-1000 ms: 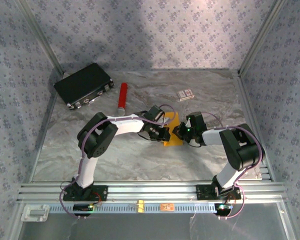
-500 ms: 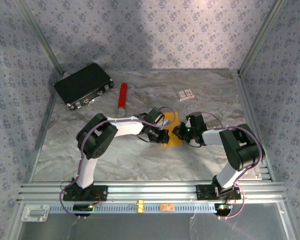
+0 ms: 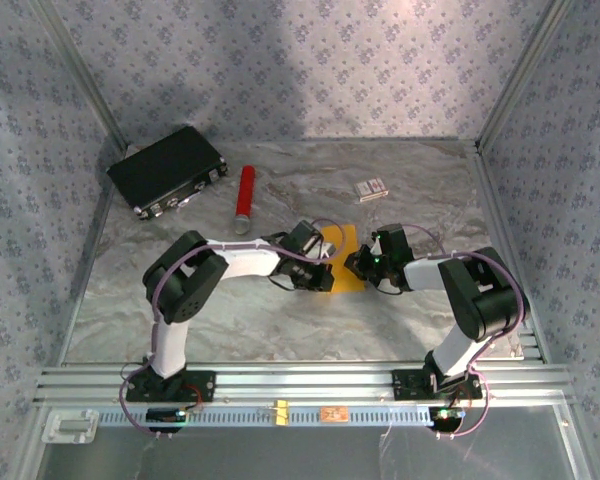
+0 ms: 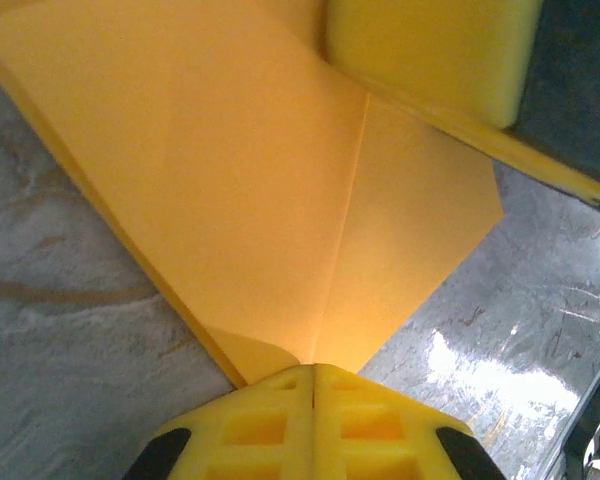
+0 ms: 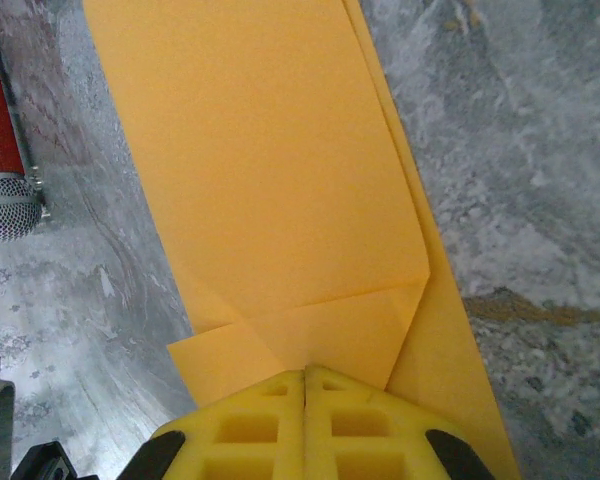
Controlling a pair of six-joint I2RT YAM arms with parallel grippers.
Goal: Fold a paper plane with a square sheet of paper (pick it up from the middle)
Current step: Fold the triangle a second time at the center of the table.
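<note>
The thin orange-yellow sheet of paper (image 3: 350,280), partly folded, lies on the grey marbled table (image 3: 230,320) at the middle of the top view, its long axis running up and down the frame — squarely between the arms. The left gripper (image 3: 318,272) meets its left edge and the right gripper (image 3: 359,262) its right edge, each with jaws fully closed against the paper; pinching or merely pressing cannot be told. Neither is nearer, so the coming fold likely turns on the crease running up-frame from the left gripper's tips.
</note>
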